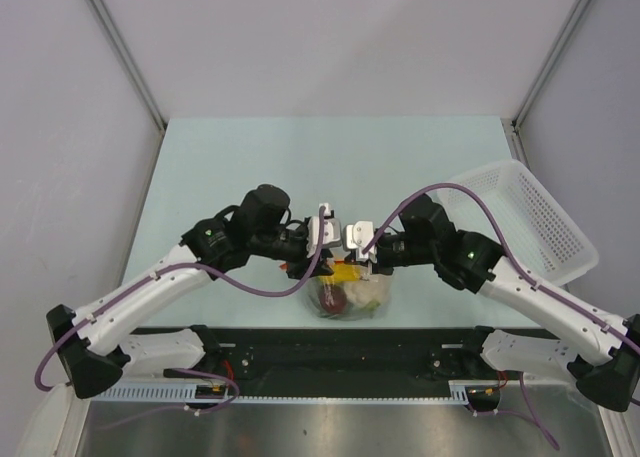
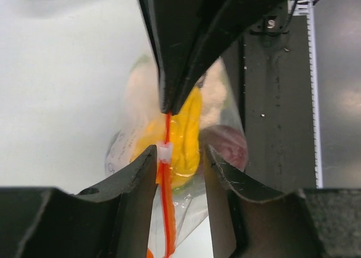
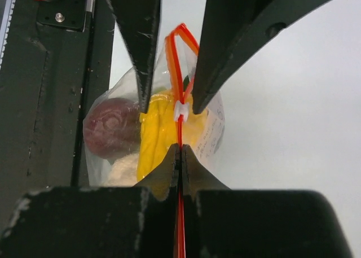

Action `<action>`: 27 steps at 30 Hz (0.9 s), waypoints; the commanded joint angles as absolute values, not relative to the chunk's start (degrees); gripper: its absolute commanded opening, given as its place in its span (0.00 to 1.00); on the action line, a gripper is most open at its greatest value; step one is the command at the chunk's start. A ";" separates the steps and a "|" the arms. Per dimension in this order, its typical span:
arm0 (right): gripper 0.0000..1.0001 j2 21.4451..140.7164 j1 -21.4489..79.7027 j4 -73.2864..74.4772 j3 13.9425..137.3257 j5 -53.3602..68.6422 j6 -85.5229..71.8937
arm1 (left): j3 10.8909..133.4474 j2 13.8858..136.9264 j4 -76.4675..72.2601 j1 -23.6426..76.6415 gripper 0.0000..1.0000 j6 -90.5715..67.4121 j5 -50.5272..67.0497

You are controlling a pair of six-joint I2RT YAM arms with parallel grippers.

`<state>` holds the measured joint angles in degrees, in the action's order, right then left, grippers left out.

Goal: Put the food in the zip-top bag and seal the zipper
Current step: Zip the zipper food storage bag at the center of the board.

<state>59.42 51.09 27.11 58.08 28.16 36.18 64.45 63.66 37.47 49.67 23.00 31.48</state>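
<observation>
The clear zip-top bag (image 1: 352, 299) hangs at the table's near edge with the food in it: a dark red piece (image 3: 110, 128), a yellow piece (image 3: 155, 136) and a pale cream piece (image 3: 125, 170). The orange-red zipper (image 3: 181, 131) runs along its mouth, with a white slider (image 2: 164, 152) on it. My right gripper (image 3: 180, 152) is shut on the zipper strip; it also shows in the top view (image 1: 357, 241). My left gripper (image 2: 180, 154) is open, its fingers either side of the strip and slider, facing the right one (image 1: 328, 237).
A white perforated basket (image 1: 530, 217) lies tilted at the table's right edge. The black frame rail (image 1: 350, 342) runs just below the bag along the near edge.
</observation>
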 commanded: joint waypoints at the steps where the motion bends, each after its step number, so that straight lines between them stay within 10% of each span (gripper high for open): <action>1: 0.00 57.13 51.77 22.32 59.24 28.30 36.03 | 63.11 64.34 33.58 50.01 0.43 23.55 29.09; 8: 0.00 57.22 51.94 23.03 59.24 28.56 37.09 | 61.17 64.69 31.82 50.10 0.47 24.26 28.04; 15: 0.00 57.83 51.94 25.04 59.24 28.83 38.14 | 60.30 63.73 31.55 50.18 0.05 24.96 29.27; 20: 0.38 59.23 51.94 27.77 59.24 27.95 38.41 | 59.77 62.67 30.67 50.10 0.00 25.05 29.09; 27: 0.38 61.61 50.98 29.80 59.33 25.58 39.46 | 59.77 62.05 30.23 50.19 0.00 25.40 29.88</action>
